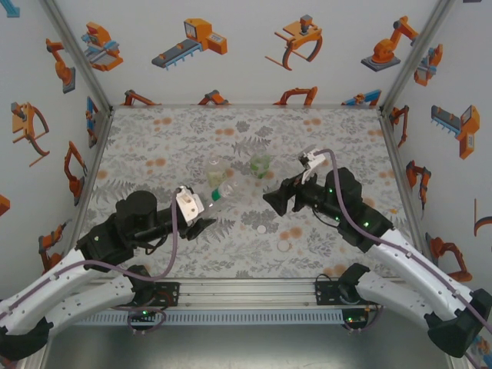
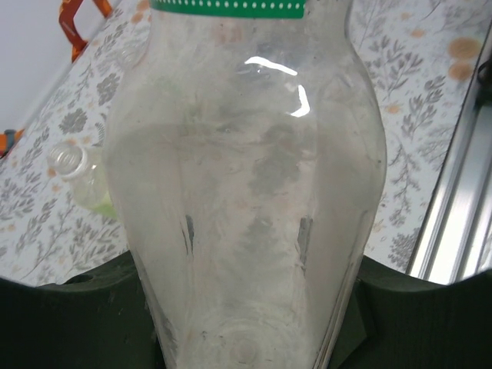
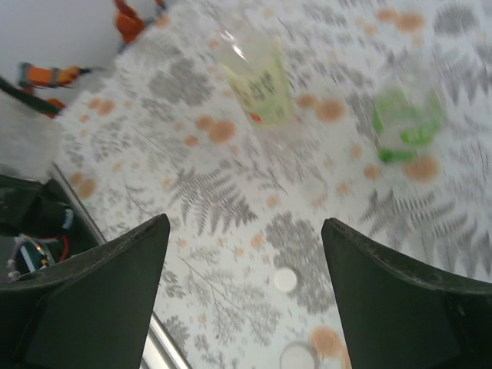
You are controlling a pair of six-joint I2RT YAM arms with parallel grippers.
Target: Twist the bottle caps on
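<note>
My left gripper point(image 1: 201, 221) is shut on the base of the colourless bottle point(image 1: 227, 195), holding it tilted above the mat with its middle ringed by a green band point(image 2: 227, 6) and its neck pointing away. Its body point(image 2: 246, 192) sits between the dark fingers point(image 2: 61, 315). The yellowish bottle point(image 1: 217, 171) point(image 3: 257, 81) and green bottle point(image 1: 260, 164) point(image 3: 403, 119) stand uncapped behind. A white cap point(image 1: 262, 229) point(image 3: 285, 279) lies flat on the mat; a second, ring-like cap point(image 1: 285, 246) point(image 3: 296, 357) lies nearer. My right gripper point(image 1: 278, 201) point(image 3: 244, 223) hangs open above the caps, holding nothing.
The floral mat point(image 1: 169, 146) covers the table inside white walls printed with robots. A metal rail point(image 1: 246, 290) runs along the near edge, seen also as a rail point(image 2: 453, 223) beside the held bottle. Another bottle's open neck point(image 2: 68, 157) shows at left.
</note>
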